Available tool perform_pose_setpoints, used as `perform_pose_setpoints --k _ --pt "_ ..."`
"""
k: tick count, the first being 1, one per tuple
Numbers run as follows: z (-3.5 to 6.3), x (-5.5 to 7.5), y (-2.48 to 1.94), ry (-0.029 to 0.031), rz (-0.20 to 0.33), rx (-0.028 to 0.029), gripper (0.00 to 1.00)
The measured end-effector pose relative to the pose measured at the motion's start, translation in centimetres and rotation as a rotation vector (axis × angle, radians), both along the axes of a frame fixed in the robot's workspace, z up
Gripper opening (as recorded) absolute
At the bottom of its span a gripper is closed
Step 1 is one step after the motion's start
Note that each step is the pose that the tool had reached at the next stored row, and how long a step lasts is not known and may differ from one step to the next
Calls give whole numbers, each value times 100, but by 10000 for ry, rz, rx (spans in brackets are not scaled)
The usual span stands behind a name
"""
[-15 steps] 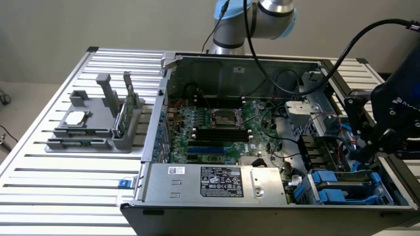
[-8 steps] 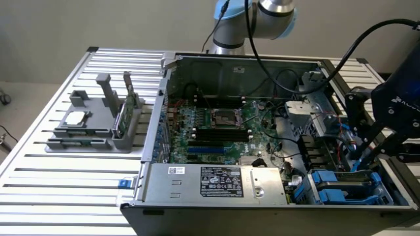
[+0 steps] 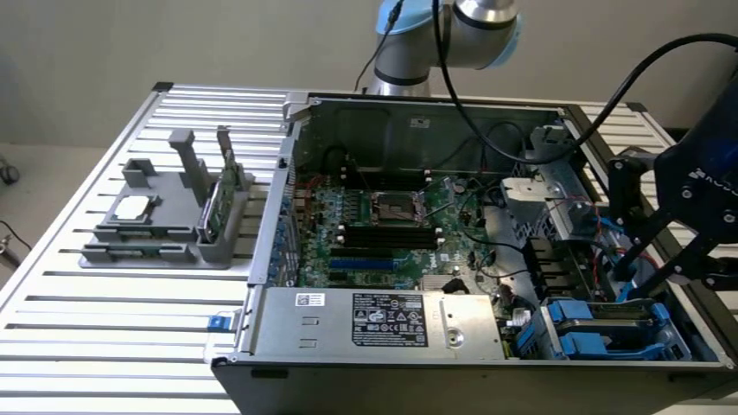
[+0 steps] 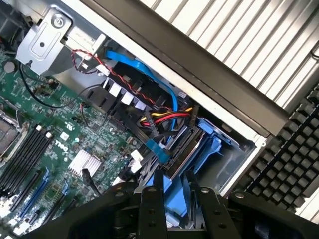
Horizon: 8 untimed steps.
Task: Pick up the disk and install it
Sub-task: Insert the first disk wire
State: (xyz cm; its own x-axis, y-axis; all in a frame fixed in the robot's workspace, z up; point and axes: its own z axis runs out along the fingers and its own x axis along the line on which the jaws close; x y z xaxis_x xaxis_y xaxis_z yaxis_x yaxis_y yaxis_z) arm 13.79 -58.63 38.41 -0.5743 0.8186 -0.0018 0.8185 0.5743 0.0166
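The disk (image 3: 606,324) sat in the drive bay at the lower right of the open computer case (image 3: 403,108). Its label was hidden and mostly its blue carrier showed. The pincer (image 4: 174,178) hung just above it, fingers partly apart, gripping nothing visible. Cables (image 4: 167,115) ran beside the bay. The motherboard (image 4: 75,134) read "DELL"; the power supply label (image 3: 390,318) was unreadable.
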Motion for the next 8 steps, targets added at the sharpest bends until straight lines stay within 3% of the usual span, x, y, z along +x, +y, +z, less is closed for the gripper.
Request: perform_pose_setpoints --k 8 --pt "31 130 1 0 -140 -1 31"
